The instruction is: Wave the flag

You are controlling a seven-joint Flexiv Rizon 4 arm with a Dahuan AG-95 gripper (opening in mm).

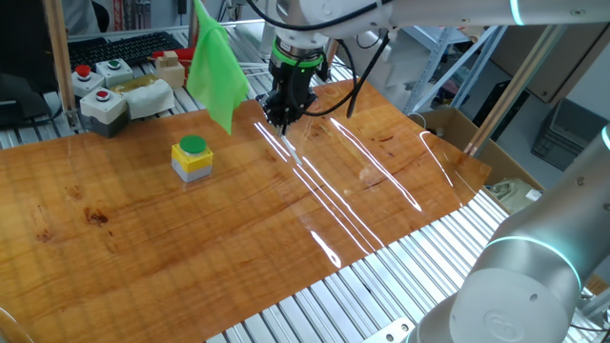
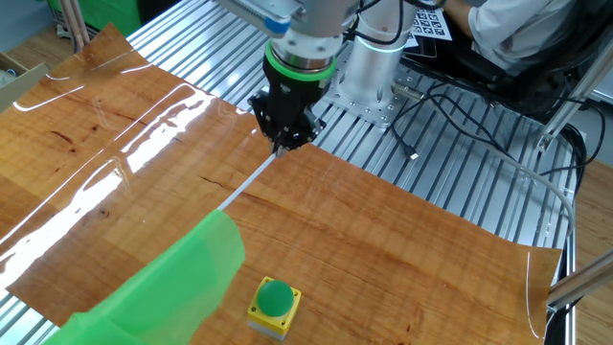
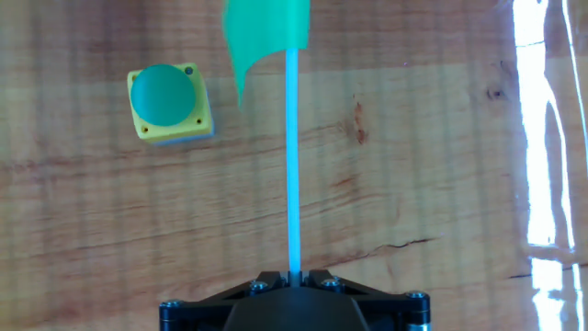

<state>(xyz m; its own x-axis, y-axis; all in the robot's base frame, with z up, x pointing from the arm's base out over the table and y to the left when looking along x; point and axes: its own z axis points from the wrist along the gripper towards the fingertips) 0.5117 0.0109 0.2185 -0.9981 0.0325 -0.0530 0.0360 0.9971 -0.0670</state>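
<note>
The end effector [image 2: 284, 142] is closed on the end of the white stick of the flag [image 1: 217, 65], whose green cloth hangs above the table [image 1: 143, 248]. To wave well, swing gently sideways and stay clear of the yellow button box [image 1: 193, 158].

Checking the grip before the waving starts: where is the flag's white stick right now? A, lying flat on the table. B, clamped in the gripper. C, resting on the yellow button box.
B: the gripper is shut on the white stick, with the flag lifted off the table.
</note>
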